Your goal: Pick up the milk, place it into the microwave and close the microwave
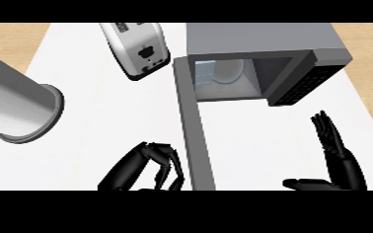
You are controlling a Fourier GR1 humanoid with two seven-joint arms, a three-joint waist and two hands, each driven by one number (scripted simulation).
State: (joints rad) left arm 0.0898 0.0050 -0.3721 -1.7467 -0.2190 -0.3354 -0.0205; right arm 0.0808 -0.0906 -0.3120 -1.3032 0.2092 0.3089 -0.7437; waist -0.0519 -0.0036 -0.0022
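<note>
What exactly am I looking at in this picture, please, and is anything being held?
This is the view from the robot's own head, looking steeply down at a white counter. The two black shapes at the bottom are its hands. The left hand has its fingers curled, close to the grey microwave door, which stands swung open towards the robot; I cannot tell whether it touches the door, and nothing shows inside its curl. The right hand is open with fingers pointing up, resting near the lower right edge and holding nothing.

The grey box at the top is the microwave, with a pale object inside its cavity, probably the milk. Left of it lies a silver toaster, and a large metal pot sits at the left edge.
</note>
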